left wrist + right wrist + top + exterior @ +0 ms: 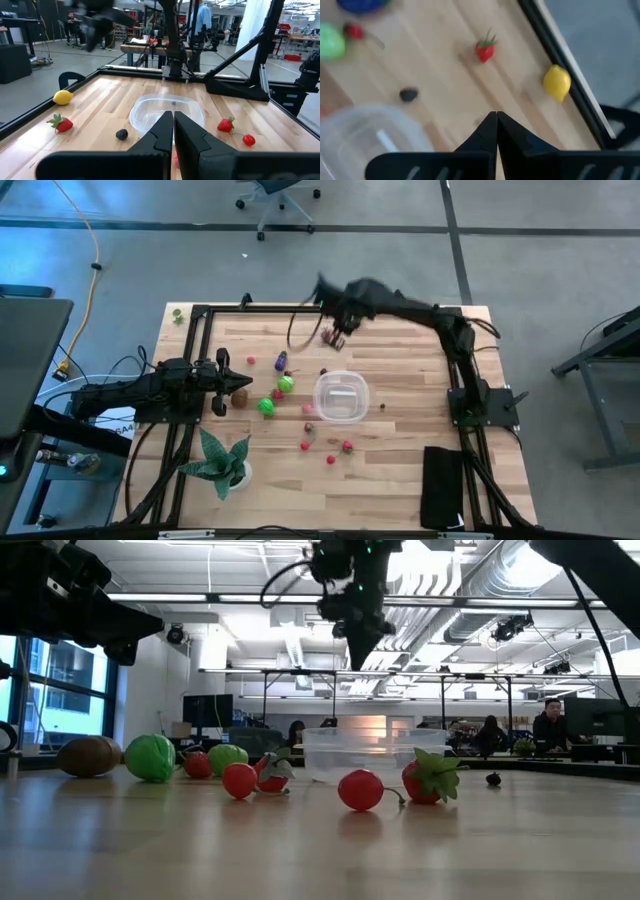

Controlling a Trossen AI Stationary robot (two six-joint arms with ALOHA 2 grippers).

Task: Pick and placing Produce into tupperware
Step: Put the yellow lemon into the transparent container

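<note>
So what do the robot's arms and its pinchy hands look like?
Both arms are dark, almost black, built from chunky jointed segments with black cables looping alongside. The left gripper and right gripper each end in two flat black fingers that taper to a pointed wedge. Pale slanted markings show on the right gripper's fingers.

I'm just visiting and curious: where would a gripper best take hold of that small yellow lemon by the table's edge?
Probably across the small yellow lemon's rounded middle, coming straight down from above: it lies on the wooden table beside the black frame rail, which blocks that side.

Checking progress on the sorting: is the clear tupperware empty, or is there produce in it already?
Empty, as far as shown. The tupperware looks clear inside from above, and the low view shows bare walls; the produce lies on the table around it.
</note>
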